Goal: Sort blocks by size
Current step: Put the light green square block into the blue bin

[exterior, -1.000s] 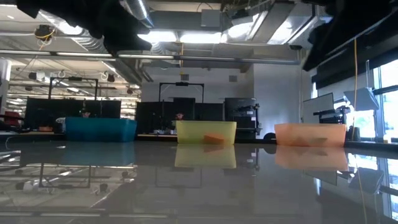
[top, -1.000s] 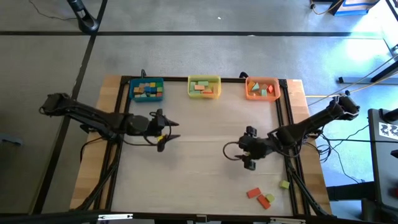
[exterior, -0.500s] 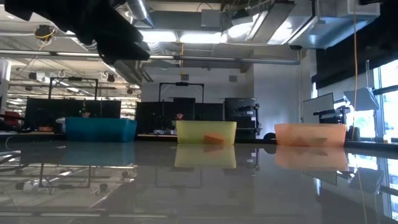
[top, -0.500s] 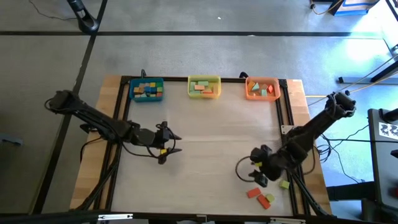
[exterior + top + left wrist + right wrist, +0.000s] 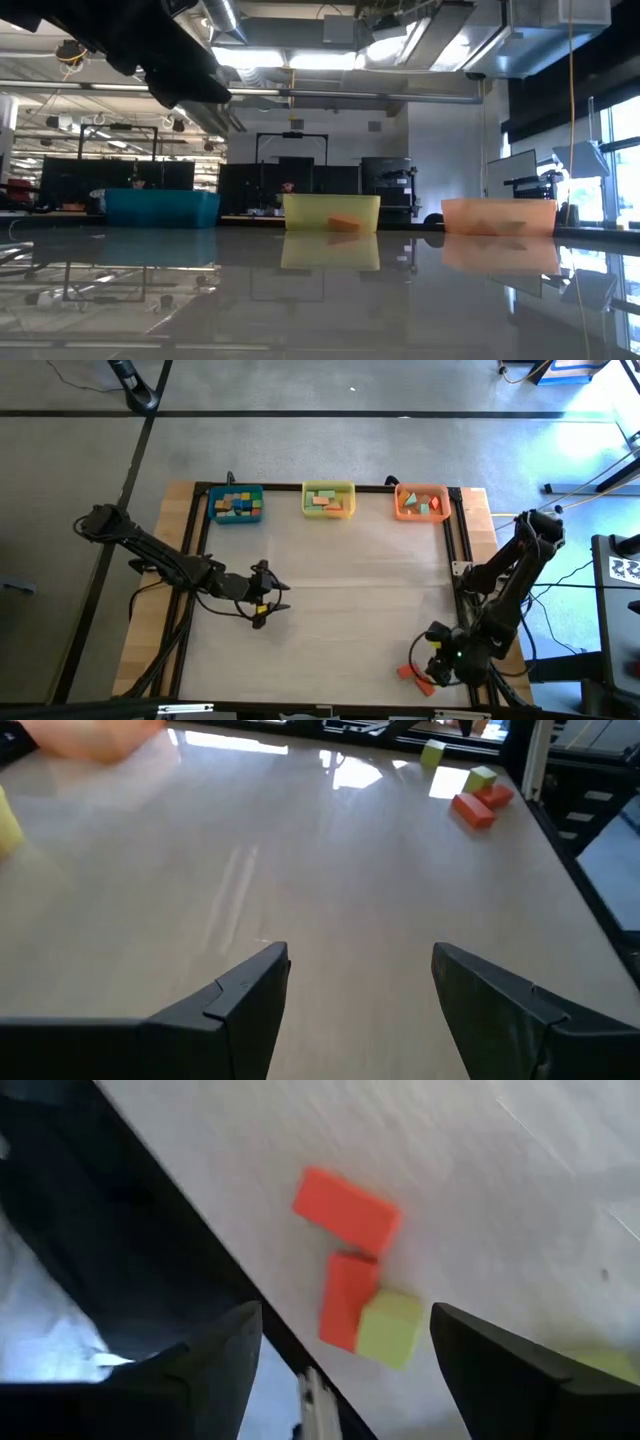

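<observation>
- Hovering over the last loose blocks at the table's near right corner, the right gripper point(image 5: 425, 665) has its fingers spread and empty; an orange flat brick point(image 5: 346, 1211), a second orange block point(image 5: 346, 1300) and a small yellow-green cube point(image 5: 388, 1329) lie below it.
- The second orange block and the cube touch, so a closing grip risks catching both or flicking one aside.
- These three sit just beside the table's dark edge frame point(image 5: 190, 1270); a nudge could send one off the table.
- Mid-table on the left, the left gripper point(image 5: 268, 596) waits with fingers spread, holding nothing.
- Along the far edge stand the blue plastic bin point(image 5: 237, 504), yellow plastic bin point(image 5: 328, 500) and orange plastic bin point(image 5: 421, 502), already holding mixed-colour blocks; a long carry there could loosen a weak pinch, or misjudged size could mean the wrong bin.
</observation>
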